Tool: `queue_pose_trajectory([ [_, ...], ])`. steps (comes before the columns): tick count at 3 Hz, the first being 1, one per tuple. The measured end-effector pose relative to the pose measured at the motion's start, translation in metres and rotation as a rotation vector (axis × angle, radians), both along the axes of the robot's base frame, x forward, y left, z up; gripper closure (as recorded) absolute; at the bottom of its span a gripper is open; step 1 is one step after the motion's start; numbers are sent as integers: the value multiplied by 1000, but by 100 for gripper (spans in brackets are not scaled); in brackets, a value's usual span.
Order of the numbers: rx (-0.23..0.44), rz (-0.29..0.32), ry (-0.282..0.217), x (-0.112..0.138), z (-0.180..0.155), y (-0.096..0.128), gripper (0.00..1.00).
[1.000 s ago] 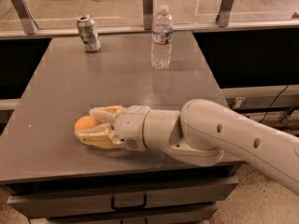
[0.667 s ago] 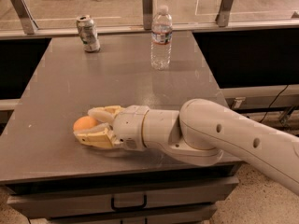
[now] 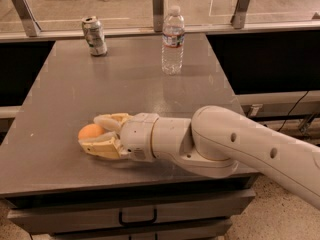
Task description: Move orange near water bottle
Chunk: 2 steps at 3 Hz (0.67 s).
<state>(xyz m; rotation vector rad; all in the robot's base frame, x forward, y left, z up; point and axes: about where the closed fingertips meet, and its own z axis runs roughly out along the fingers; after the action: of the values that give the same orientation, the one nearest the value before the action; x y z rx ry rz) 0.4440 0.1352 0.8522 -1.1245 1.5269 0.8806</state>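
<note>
The orange (image 3: 89, 131) lies low at the front left of the grey table (image 3: 130, 89), between my gripper's two tan fingers. My gripper (image 3: 90, 133) reaches in from the right, one finger (image 3: 109, 119) behind the orange and one (image 3: 100, 146) in front, both touching it. The water bottle (image 3: 173, 40), clear with a white cap and a blue-and-white label, stands upright at the back of the table, right of centre, far from the orange.
A silver drink can (image 3: 94, 36) stands at the back left. A glass rail with metal posts (image 3: 158, 4) runs behind the table. My white arm (image 3: 225, 144) crosses the front right edge. A drawer handle (image 3: 137, 217) shows below.
</note>
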Motion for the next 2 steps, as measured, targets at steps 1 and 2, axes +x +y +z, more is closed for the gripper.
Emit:
queue_pose_trajectory([
  [1,40,-20,13,6,-2,-15,100],
  [2,73,-95,8,18,-3,-48,100],
])
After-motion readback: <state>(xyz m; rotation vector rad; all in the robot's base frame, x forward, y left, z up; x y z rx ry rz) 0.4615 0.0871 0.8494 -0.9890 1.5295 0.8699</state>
